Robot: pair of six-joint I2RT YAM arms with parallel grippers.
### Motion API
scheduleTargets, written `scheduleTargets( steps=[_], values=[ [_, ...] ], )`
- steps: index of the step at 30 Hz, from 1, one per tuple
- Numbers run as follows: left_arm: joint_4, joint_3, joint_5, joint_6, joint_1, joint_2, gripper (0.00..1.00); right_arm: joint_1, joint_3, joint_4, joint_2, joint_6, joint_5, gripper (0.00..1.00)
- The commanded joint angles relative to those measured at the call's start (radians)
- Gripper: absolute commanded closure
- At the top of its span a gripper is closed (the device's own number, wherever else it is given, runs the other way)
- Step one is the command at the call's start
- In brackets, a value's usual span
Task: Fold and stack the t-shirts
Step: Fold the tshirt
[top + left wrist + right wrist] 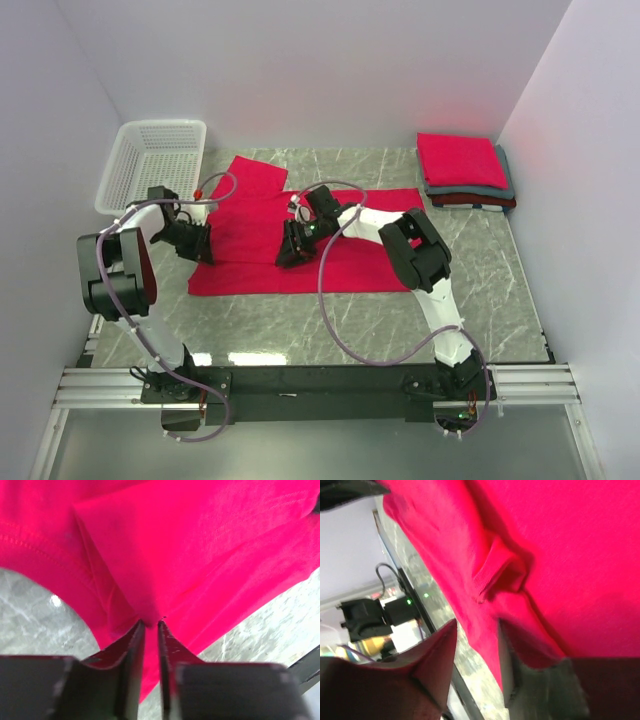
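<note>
Our left hand (150,623) sits barely parted, tips on the spread crimson t-shirt (250,272); our right hand (476,625) gapes against its bunched cloth.

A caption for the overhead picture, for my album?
Left arm and right arm bend over a red t-shirt near folded shirts.

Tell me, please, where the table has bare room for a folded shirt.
Free: marble in front of the folded stack, right of the spread red t-shirt, and the near strip along the black rail. Crowded: the middle, under that shirt.
</note>
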Motion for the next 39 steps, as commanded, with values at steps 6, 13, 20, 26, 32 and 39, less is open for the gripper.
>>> scheduleTargets(
  steps=[6,13,20,26,32,39],
  values=[
    [-0.042,0.038,-0.095,0.017,0.017,-0.136,0.65,-0.065,-0.006,-0.279,-0.241,-0.285,-0.013,0.56],
    [0.113,-0.049,-0.149,-0.122,-0.092,-0.228,0.72,-0.236,0.072,-0.674,-0.246,-0.625,0.298,0.69],
    [0.242,-0.063,-0.299,-0.329,-0.246,-0.171,0.83,-0.288,-0.004,-0.753,-0.263,-0.812,0.661,0.77],
    [0.242,-0.040,-0.364,-0.379,-0.283,-0.074,0.87,-0.280,-0.101,-0.718,-0.260,-0.871,0.827,0.81],
    [0.223,-0.083,-0.376,-0.366,-0.284,-0.024,0.90,-0.276,-0.190,-0.664,-0.237,-0.894,0.889,0.81],
    [0.162,-0.196,-0.421,-0.281,-0.286,-0.096,0.94,-0.244,-0.305,-0.664,-0.286,-0.914,0.890,0.81]
  ],
)
